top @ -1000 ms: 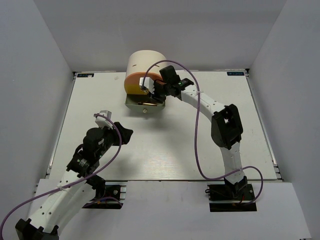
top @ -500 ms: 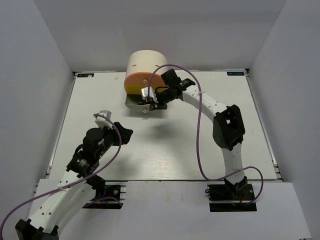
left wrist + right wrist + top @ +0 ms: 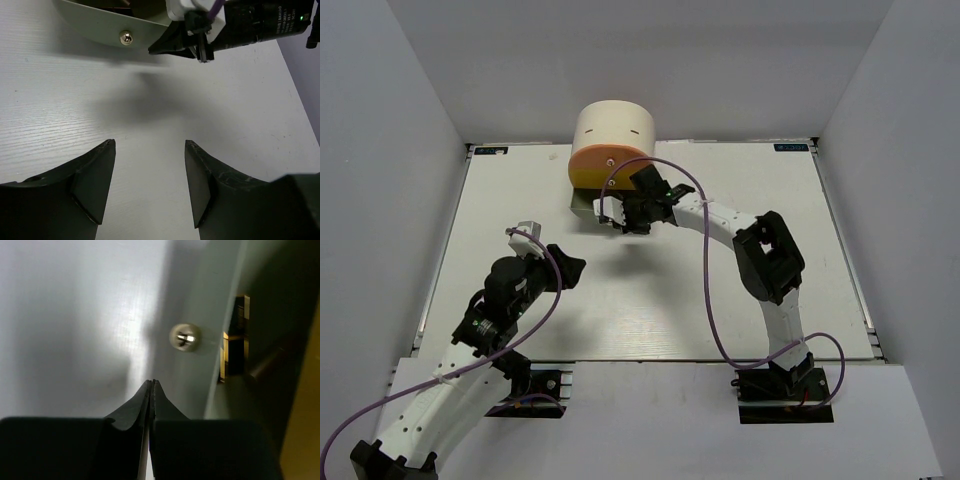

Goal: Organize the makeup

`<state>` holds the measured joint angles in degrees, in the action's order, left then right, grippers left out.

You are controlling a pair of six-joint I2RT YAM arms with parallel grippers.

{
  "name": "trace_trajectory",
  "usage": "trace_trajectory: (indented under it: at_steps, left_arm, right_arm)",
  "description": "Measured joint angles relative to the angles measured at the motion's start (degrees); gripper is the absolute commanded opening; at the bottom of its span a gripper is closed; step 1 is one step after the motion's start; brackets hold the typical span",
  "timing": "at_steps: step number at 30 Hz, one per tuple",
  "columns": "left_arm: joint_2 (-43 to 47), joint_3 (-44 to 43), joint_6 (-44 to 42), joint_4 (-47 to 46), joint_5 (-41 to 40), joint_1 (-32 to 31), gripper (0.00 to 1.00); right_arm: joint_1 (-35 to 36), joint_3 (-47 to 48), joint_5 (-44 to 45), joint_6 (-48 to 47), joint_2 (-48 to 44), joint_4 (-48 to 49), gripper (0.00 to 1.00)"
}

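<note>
My right hand (image 3: 152, 382), tips together and empty, sits just short of the drawer knob (image 3: 185, 337), which lies to its left; left hand (image 3: 150, 145) apart, farther off.

Bright even overhead light, soft shadows on the white table (image 3: 650, 300), right tool (image 3: 152, 385) blurred up close, glare on the knob (image 3: 185, 337).

box (image 3: 613, 128): cream shell, orange-yellow front. drawer (image 3: 100, 27): pale grey-green, shiny silver knob (image 3: 184, 337). gold-edged item (image 3: 242, 307) inside, otherwise too dark to tell. table (image 3: 75, 105): white, fine parallel ribbing. left gripper (image 3: 150, 145) and right gripper (image 3: 151, 384): matte black. arms (image 3: 720, 215): white, black joints. cables (image 3: 710, 290): purple. led (image 3: 301, 18) on the right gripper body: green. walls (image 3: 380, 150): pale grey.
</note>
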<state>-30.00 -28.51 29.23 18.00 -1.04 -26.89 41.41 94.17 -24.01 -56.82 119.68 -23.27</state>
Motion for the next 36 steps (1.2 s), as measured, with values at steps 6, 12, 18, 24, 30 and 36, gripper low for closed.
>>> trace_trajectory:
  at_steps: [6,12,18,24,30,36]
  left_arm:
    - [0.1,0.0,0.2,0.4,0.0,0.0,0.68]
    - [0.2,0.0,0.4,1.2,-0.1,0.0,0.68]
    - [0.2,0.0,0.4,1.4,-0.1,0.0,0.68]
    - [0.2,0.0,0.4,2.3,-0.3,0.0,0.68]
    - [0.7,0.0,0.6,3.0,-0.6,0.0,0.68]
    - [0.6,0.0,0.8,3.0,-0.6,0.0,0.68]
  right_arm:
    - [0.5,-1.8,10.1,3.5,0.2,10.5,0.0]
    - [1.1,-1.9,15.4,4.4,1.6,16.4,0.0]
    - [1.4,-1.7,18.6,4.6,3.9,19.0,0.0]
    - [1.5,-0.7,22.2,4.8,7.1,21.9,0.0]
    - [1.5,-0.6,26.3,4.2,8.2,25.5,0.0]
    - [1.8,-0.6,29.0,3.8,8.3,27.5,0.0]
